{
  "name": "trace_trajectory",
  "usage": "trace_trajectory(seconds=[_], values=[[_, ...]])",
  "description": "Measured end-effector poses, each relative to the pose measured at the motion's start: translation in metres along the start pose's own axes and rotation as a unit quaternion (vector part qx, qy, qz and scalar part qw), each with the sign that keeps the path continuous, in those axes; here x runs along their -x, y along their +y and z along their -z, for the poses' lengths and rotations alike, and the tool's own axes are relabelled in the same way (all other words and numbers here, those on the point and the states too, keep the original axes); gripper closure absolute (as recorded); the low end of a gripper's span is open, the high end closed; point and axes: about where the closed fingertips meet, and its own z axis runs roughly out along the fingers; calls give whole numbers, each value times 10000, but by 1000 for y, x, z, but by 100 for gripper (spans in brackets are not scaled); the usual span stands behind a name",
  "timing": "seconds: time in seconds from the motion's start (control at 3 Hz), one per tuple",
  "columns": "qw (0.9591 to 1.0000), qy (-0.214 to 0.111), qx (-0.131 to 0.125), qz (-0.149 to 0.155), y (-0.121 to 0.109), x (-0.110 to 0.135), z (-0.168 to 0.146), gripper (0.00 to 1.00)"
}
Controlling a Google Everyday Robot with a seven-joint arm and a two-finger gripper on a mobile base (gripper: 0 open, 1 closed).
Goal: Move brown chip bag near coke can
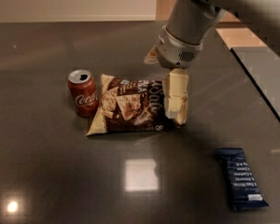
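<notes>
The brown chip bag (130, 107) lies flat on the dark table (46, 162), its left end right beside the coke can (82, 93); I cannot tell if they touch. The red can stands upright. My gripper (164, 85) hangs over the bag's right end. One cream finger (176, 94) reaches down in front of that end, and the other finger (151, 55) shows behind the wrist, well apart from it. The gripper is open and holds nothing.
A narrow dark blue bar wrapper (241, 178) lies at the front right of the table. The table's right edge (261, 90) runs diagonally, with a lighter grey surface (273, 69) beyond it. A pale wall stands at the back.
</notes>
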Motion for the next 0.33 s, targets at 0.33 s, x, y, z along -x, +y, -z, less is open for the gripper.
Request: trace_trajectory(seconds=[0.33], values=[[10000, 0, 0, 0, 0, 0, 0, 0]])
